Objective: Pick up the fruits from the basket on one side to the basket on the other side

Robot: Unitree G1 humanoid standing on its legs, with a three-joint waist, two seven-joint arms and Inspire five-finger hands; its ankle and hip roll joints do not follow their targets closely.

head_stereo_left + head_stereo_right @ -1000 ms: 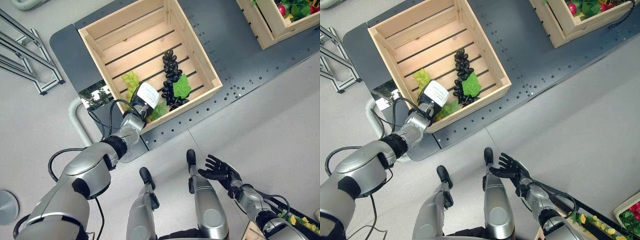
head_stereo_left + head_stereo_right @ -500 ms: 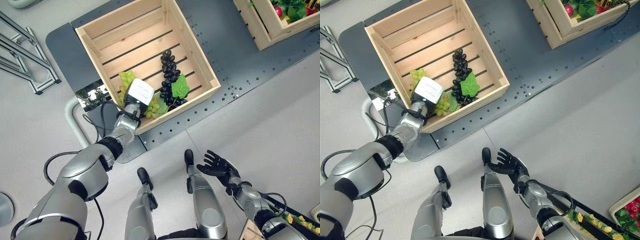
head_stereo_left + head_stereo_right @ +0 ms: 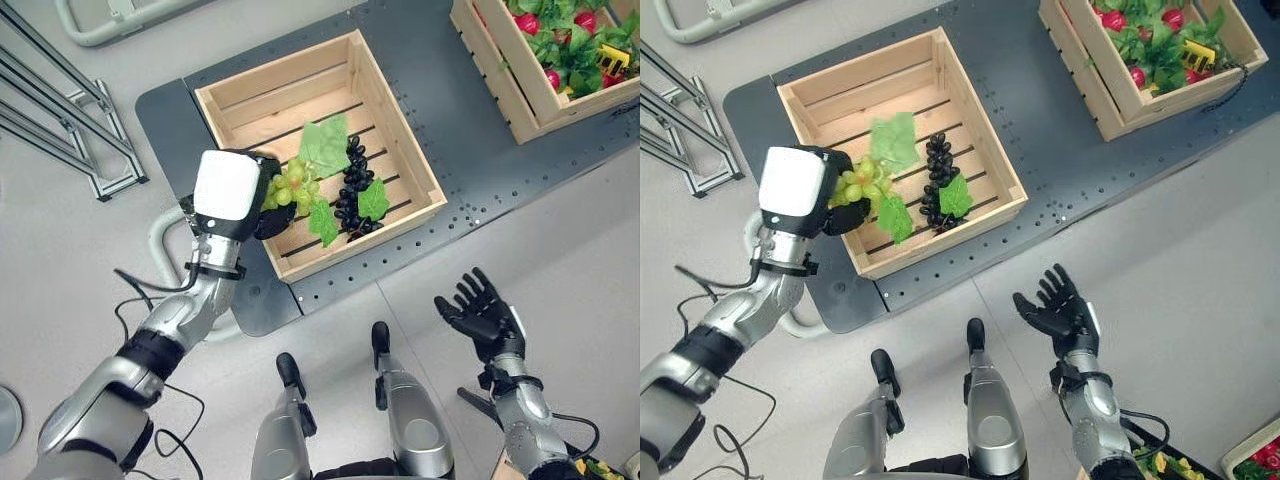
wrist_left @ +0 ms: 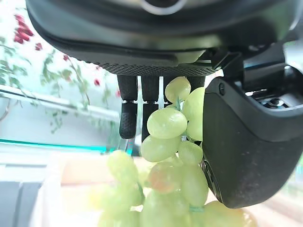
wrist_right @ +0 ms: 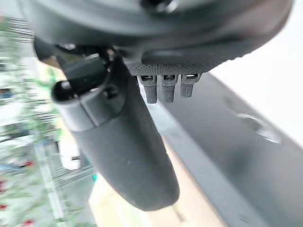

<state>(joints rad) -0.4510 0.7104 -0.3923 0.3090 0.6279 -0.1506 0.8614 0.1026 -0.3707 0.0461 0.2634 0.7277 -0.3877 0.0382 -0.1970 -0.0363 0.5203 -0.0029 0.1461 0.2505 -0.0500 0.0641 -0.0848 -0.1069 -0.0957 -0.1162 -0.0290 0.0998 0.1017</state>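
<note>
My left hand (image 3: 262,205) is raised over the left side of a wooden crate (image 3: 412,150), shut on a bunch of green grapes (image 3: 290,187) with green leaves (image 3: 324,146). The left wrist view has the green grapes (image 4: 171,142) pinched between the thumb and the fingers (image 4: 128,113). A bunch of black grapes (image 3: 352,190) with a leaf lies on the crate's slats. My right hand (image 3: 482,312) hovers open, palm facing left, high over the floor at the lower right, holding nothing. A second wooden crate (image 3: 520,75) at the upper right holds red fruit and green leaves.
Both crates stand on a dark grey platform (image 3: 470,140) with rows of holes. A metal frame (image 3: 70,120) stands at the upper left on the light floor. A curved grey tube (image 3: 165,240) sits at the platform's left edge.
My left hand has lifted the green grapes up out of the crate, and they now hang from it above the slats. My right hand has risen. The camera has shifted.
</note>
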